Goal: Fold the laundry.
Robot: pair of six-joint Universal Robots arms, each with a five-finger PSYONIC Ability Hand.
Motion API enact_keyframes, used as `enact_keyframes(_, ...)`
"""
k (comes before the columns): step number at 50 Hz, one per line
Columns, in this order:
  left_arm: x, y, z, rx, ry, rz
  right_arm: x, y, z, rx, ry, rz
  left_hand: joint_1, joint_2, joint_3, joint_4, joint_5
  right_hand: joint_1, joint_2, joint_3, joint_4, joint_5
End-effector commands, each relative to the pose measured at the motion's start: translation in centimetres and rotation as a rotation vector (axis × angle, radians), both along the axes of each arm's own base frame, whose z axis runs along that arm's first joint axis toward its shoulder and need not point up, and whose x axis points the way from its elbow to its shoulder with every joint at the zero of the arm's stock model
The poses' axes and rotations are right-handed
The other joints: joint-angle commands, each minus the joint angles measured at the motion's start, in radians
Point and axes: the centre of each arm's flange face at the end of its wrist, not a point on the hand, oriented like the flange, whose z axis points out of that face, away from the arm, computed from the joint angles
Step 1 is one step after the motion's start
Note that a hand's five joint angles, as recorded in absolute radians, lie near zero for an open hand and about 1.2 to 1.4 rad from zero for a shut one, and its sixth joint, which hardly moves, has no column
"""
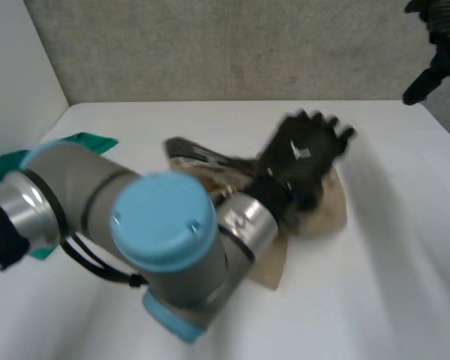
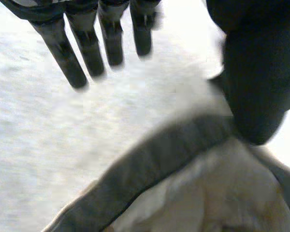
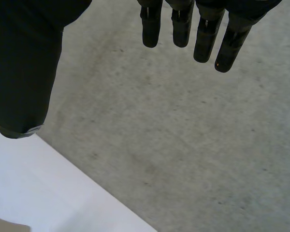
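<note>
A tan garment [image 1: 328,201] with a dark band [image 1: 196,153] lies bunched in the middle of the white table [image 1: 390,285]. My left hand [image 1: 304,161] hovers over its right part, open, with the fingers spread. In the left wrist view the fingers [image 2: 87,43] are straight and the thumb [image 2: 256,72] stands apart. The tan cloth [image 2: 208,198] and its grey band [image 2: 150,169] lie under the palm, and nothing is gripped. My right hand [image 1: 441,45] hangs raised beyond the table's far right corner. Its fingers [image 3: 205,34] are straight and hold nothing.
A green cloth [image 1: 86,142] lies at the table's left edge, partly behind my left arm [image 1: 157,232]. A grey wall [image 1: 232,45] stands behind the table. Under the right hand are the grey surface [image 3: 183,145] and the table's edge [image 3: 53,193].
</note>
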Motion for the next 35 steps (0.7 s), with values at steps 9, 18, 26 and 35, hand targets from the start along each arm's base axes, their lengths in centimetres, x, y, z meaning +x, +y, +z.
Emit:
enact_keyframes(9, 5.1, -4.3, 4.7, -0.036, 0.069, 0.141, 0.3, -0.1, -1.0, 0.047, 0.022, 0.046, -0.105, -0.160, -0.179, -0.168, -0.171, -0.020, -0.043, -0.035, -0.053, -0.065)
enact_keyframes(18, 13.1, -8.6, 5.7, -0.020, 0.081, 0.496, 6.0, 3.8, -6.3, 0.302, 0.127, 0.342, -0.105, -0.160, -0.179, -0.168, -0.171, -0.020, -0.043, -0.035, -0.053, -0.065)
enact_keyframes(26, 20.3, -12.2, 4.1, 0.026, 0.042, 0.728, 11.8, 8.6, -8.3, 0.333, 0.178, 0.536, -0.105, -0.160, -0.179, -0.168, -0.171, -0.020, -0.043, -0.035, -0.053, -0.065)
enact_keyframes(35, 24.7, -14.2, 1.6, 0.091, -0.008, 0.853, 17.4, 8.6, -10.6, 0.336, 0.019, 0.556, -0.106, -0.161, -0.180, -0.169, -0.171, -0.020, -0.043, -0.035, -0.053, -0.065)
